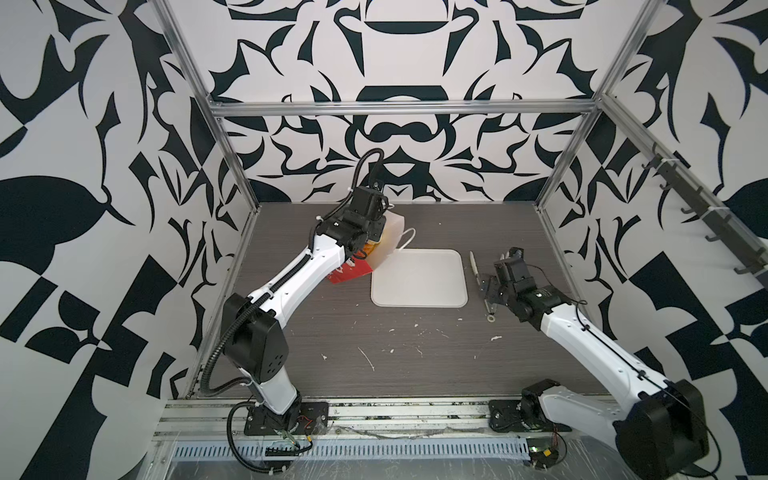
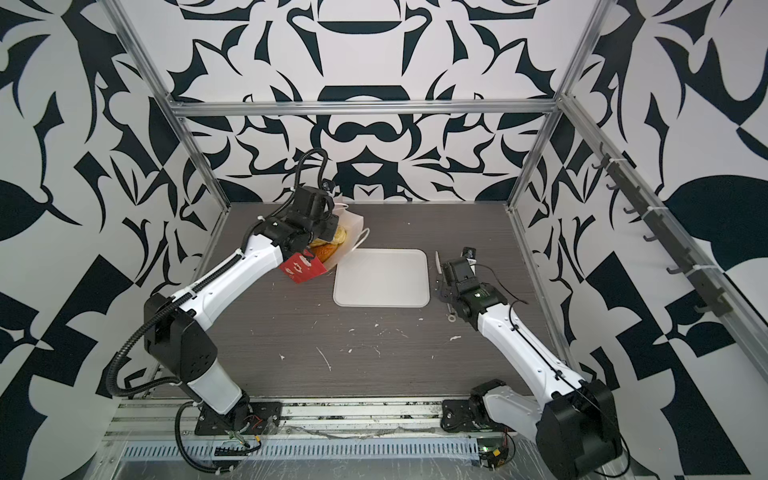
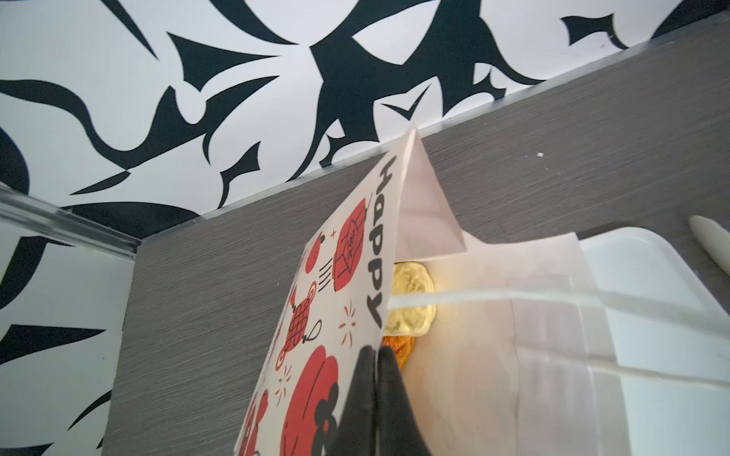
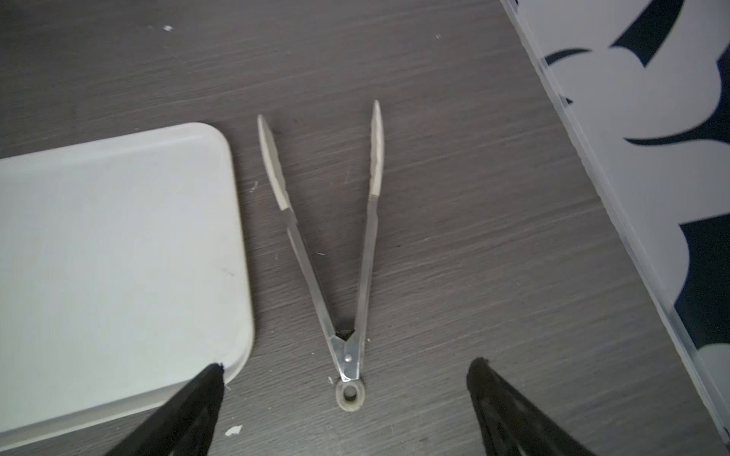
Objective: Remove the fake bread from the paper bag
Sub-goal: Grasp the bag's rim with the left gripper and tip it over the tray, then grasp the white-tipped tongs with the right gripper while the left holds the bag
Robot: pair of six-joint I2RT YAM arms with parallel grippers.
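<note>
The left gripper (image 3: 375, 353) is pinching one wall of the paper bag (image 3: 328, 300), which is tilting open beside the white tray (image 2: 381, 277), with the fake bread (image 3: 411, 284) sitting inside. The right gripper (image 4: 347, 365) is hovering, spread wide, over the tongs (image 4: 369, 244).

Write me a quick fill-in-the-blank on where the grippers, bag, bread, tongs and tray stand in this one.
The left gripper is ____ on a wall of the paper bag.
The fake bread sits ____ the paper bag.
The right gripper, jaws ____, hovers above the metal tongs.
The white tray holds ____ bread.
Missing words: shut; inside; open; no.
</note>
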